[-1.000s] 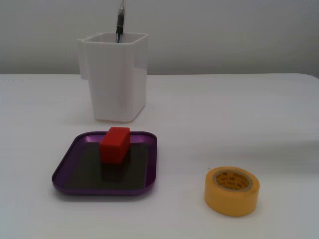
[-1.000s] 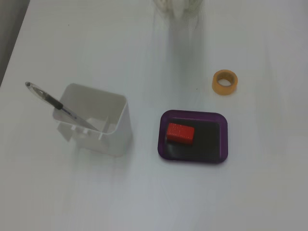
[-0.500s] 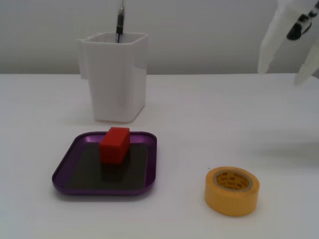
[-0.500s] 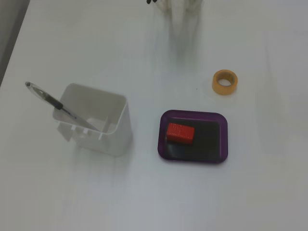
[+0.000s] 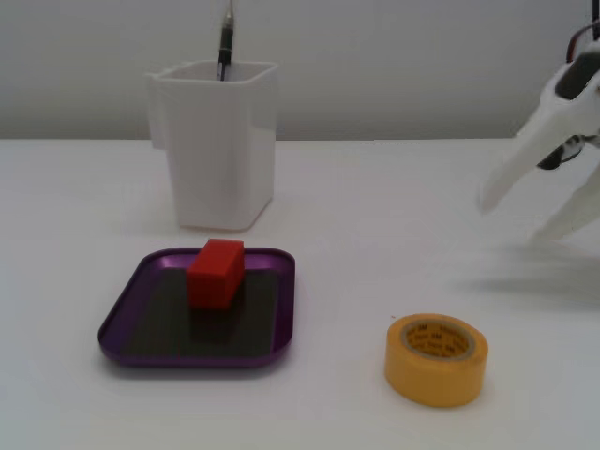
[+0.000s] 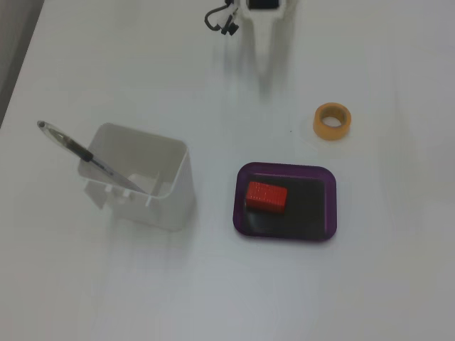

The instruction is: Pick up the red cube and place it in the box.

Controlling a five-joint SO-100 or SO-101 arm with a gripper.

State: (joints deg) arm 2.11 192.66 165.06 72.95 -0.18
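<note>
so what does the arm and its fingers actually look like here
The gripper is white plastic with two long, tapering fingers and dark patches near their base. In the fixed view from above, a white body with a dark rectangular inset sits at the top edge, and a black looped cable hangs beside it.

The red cube (image 5: 216,273) lies flat inside the shallow purple box (image 5: 127,305), toward one end of its dark floor.

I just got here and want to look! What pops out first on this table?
The bright red cube jumps out, sitting inside the purple box. Next comes the yellow tape roll lying on the white table to its right in this fixed view. Behind the box stands a tall white container holding a pen.
</note>
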